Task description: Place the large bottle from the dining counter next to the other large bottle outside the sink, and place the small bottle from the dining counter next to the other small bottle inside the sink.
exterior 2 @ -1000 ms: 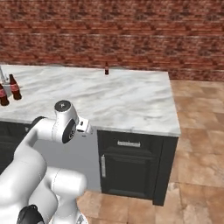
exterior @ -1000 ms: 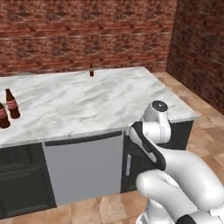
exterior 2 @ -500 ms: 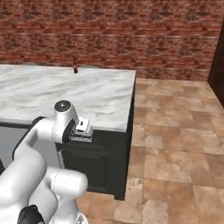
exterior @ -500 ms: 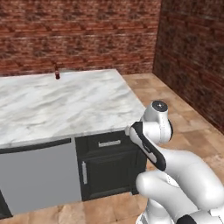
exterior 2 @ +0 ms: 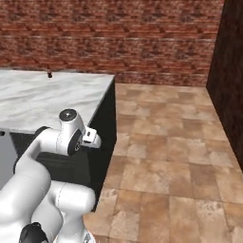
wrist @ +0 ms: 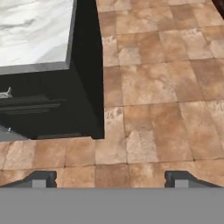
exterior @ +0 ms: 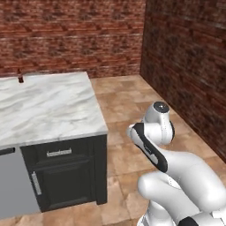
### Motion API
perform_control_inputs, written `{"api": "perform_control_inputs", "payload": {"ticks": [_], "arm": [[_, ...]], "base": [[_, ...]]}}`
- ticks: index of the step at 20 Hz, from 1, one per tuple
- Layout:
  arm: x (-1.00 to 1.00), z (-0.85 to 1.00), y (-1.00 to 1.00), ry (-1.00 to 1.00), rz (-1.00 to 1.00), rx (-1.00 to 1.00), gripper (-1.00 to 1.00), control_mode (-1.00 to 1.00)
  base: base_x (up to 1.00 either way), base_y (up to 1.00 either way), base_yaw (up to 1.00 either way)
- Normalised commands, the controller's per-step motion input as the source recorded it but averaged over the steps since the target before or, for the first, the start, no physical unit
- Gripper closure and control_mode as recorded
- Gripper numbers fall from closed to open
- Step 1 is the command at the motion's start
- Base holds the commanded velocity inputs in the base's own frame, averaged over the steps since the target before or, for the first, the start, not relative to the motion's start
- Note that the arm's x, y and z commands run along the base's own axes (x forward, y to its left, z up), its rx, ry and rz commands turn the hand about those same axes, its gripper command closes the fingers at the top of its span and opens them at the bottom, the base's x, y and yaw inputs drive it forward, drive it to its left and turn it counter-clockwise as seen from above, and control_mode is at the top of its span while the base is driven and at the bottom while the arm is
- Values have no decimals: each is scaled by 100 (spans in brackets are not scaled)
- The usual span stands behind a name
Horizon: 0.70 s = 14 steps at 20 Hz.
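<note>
The marble-topped table [exterior: 48, 110] fills the left half of the left base view, its white-grey veined top ending in a corner near the middle of the frame, above a black cabinet [exterior: 66, 176] with a drawer and a door. At the far upper left of that view, near the table's back edge, stands a small dark object [exterior: 20, 78]; it is too small to tell which bottle it is. The same dark speck [exterior 2: 50, 74] shows in the upper left of the right base view, again at the back of the marble top [exterior 2: 47, 97].

The white arm [exterior: 154, 141] rises at the lower right of the left base view, folded close over its base, over the tan tiled floor [exterior 2: 166, 142]. A red brick wall [exterior: 70, 35] runs across the top of both base views.

In the hand view, the gripper [wrist: 111, 178] sits at the bottom with its jaws spread wide and nothing between them, above floor tiles, with the table's corner in the upper left.
</note>
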Motion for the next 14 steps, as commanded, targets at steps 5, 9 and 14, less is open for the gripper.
{"api": "perform_control_inputs", "payload": {"ticks": [5, 9, 14], "arm": [[0, 0, 0, 0, 0, 0, -100, 100], [0, 0, 0, 0, 0, 0, -100, 100], [0, 0, 0, 0, 0, 0, -100, 100]], "base": [[63, -100, -2], [100, -88, -9], [100, -68, -12]]}}
